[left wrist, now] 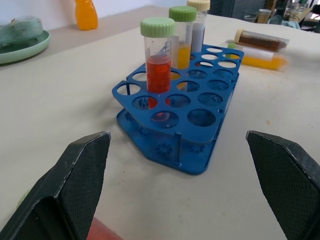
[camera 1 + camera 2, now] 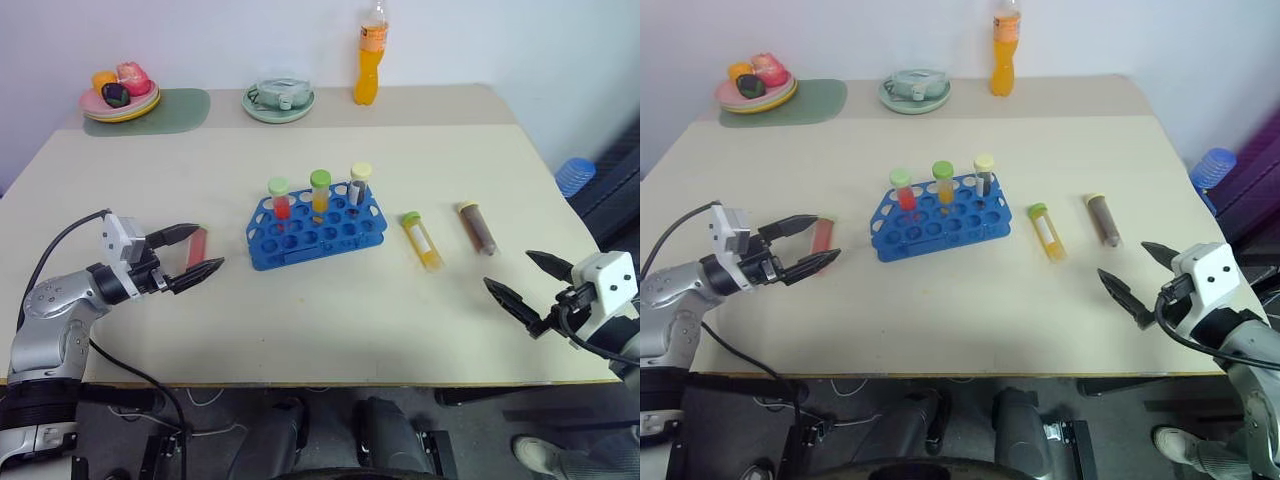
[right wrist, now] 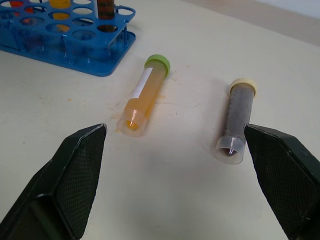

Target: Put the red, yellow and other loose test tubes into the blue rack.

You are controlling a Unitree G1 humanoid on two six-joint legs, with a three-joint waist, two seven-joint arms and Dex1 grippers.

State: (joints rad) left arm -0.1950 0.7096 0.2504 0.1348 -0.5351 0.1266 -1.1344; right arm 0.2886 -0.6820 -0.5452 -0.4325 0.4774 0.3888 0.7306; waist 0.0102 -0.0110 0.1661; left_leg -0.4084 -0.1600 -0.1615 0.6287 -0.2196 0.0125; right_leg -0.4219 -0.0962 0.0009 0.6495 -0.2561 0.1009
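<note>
Left end effector (image 2: 196,253): fingers standing spread wide, pinching nothing, hovering at the left of the frame and aiming toward the rack.
Red tube (image 2: 197,248): lying flat on the surface (image 2: 330,320), showing between the spread left fingers in the head views; whether they are touching it I cannot tell.
Blue rack (image 2: 315,232): sitting mid-frame, already carrying three upright tubes in its back row, many front holes standing free.
Yellow tube (image 2: 422,240): lying just right of the rack, green cap pointing away from the robot.
Brown tube (image 2: 479,227): lying further right, beside the yellow one but apart from it, cream cap pointing away.
Right end effector (image 2: 525,285): fingers spread, holding nothing, waiting at the lower right, below both lying tubes.
Why so placed: judging each arm is lining up on the tube nearest its own side.
Open room: bare surface lying in front of the rack and between the two arms; near edge running close under both end effectors.
Edges: plates and bottle (image 2: 370,52) staying along the far edge, well apart from the work.
</note>
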